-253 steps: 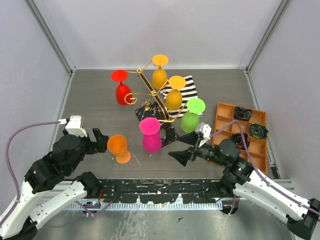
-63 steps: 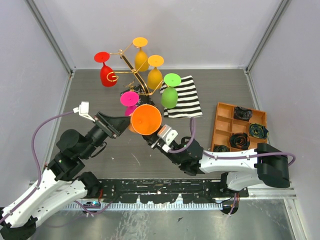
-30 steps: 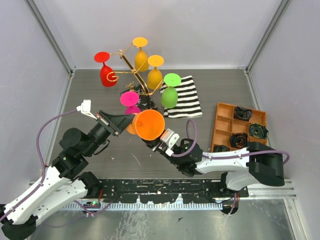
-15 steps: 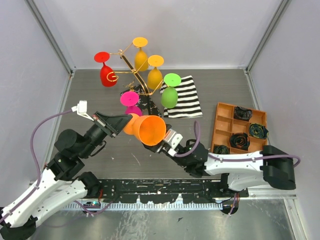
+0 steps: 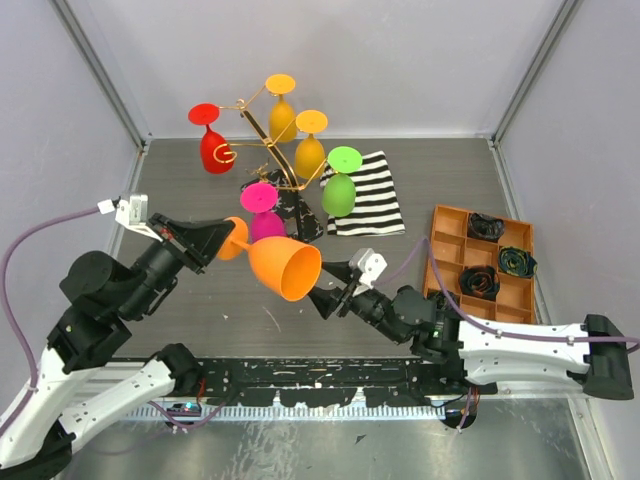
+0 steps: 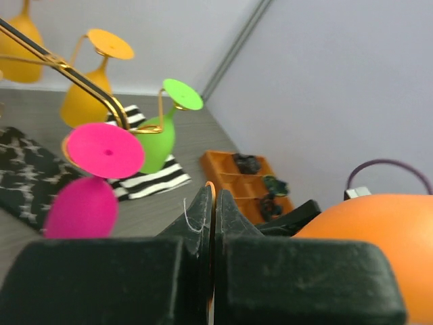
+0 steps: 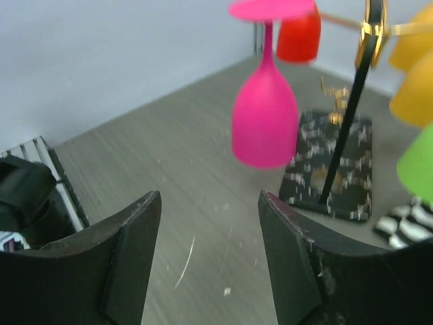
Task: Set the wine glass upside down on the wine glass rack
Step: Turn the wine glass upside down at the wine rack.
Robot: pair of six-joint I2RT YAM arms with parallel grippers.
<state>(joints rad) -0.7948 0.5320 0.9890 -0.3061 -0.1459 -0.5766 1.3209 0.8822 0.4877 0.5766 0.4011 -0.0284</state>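
Note:
The orange wine glass [image 5: 285, 267] hangs in the air, tilted, bowl toward the lower right. My left gripper [image 5: 226, 237] is shut on its flat foot; in the left wrist view a thin orange edge shows between the closed fingers [image 6: 213, 203], with the bowl [image 6: 372, 244] at the right. My right gripper [image 5: 335, 290] stands open just right of the bowl, nothing between its fingers [image 7: 210, 203]. The wine glass rack [image 5: 262, 135] stands behind on its black veined base [image 5: 303, 212], [image 7: 331, 162]. Red [image 5: 216, 150], yellow [image 5: 281, 112], green [image 5: 340, 192] and pink [image 5: 262, 218] glasses hang from it.
A black-and-white striped cloth [image 5: 372, 195] lies right of the rack. An orange compartment tray [image 5: 448, 240] with black items sits at the right. Grey walls close the table on three sides. The pink glass [image 7: 264, 122] hangs close ahead of my right gripper.
The right gripper opened, let go of the orange glass and drew back to the right. The left gripper closed on the foot and carried the glass left, tipping it over.

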